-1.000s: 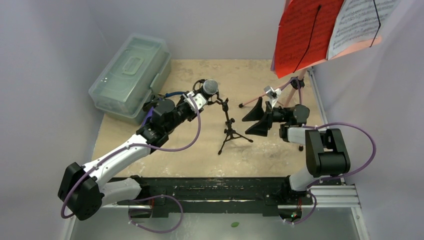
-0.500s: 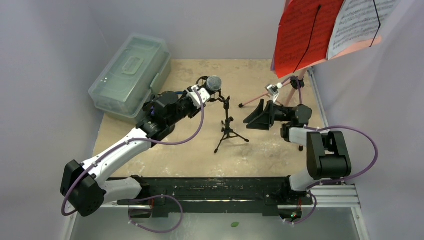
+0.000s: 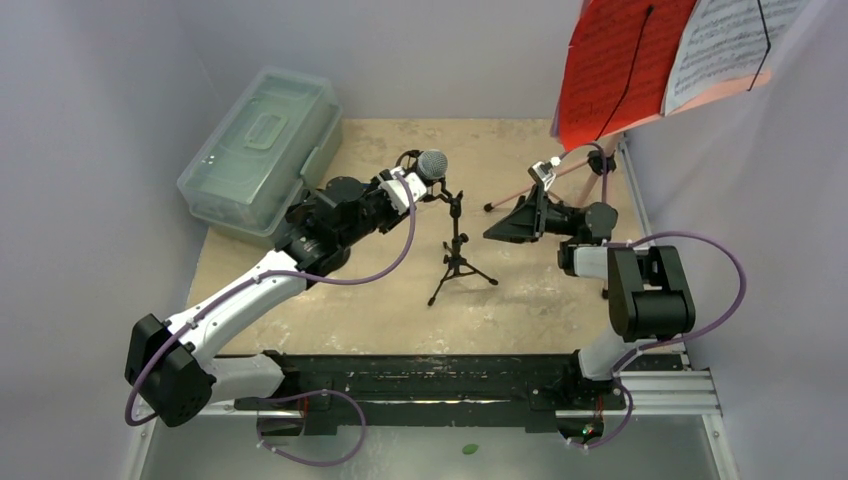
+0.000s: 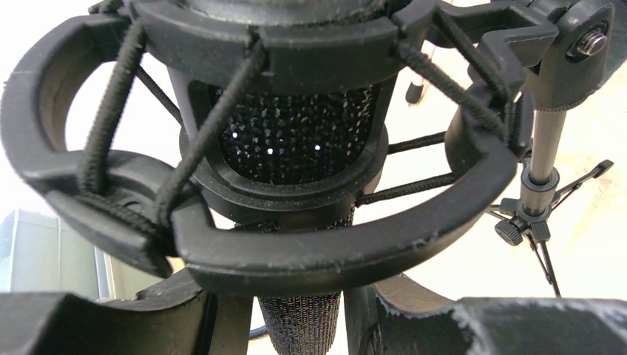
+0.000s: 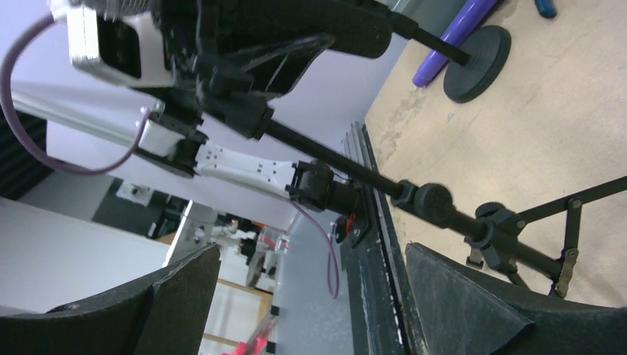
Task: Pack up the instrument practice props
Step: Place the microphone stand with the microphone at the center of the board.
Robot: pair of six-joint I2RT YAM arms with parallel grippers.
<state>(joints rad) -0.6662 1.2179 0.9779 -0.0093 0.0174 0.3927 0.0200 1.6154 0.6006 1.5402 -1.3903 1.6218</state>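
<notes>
Microphone point(image 3: 432, 163), black and silver, sits in its ring on top of the black tripod point(image 3: 457, 262) in the middle of the table. Left claw point(image 3: 412, 180) is part closed, pinching it. Right claw point(image 3: 510, 222) is wide open and holds nothing, near the pink music rack point(image 3: 565, 172).

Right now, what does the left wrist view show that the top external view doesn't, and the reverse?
Only left wrist: the shock mount's elastic cords and the grille mesh up close. Only top external: the red page, white page and open right gripper. Both: the microphone on its black tripod.
</notes>
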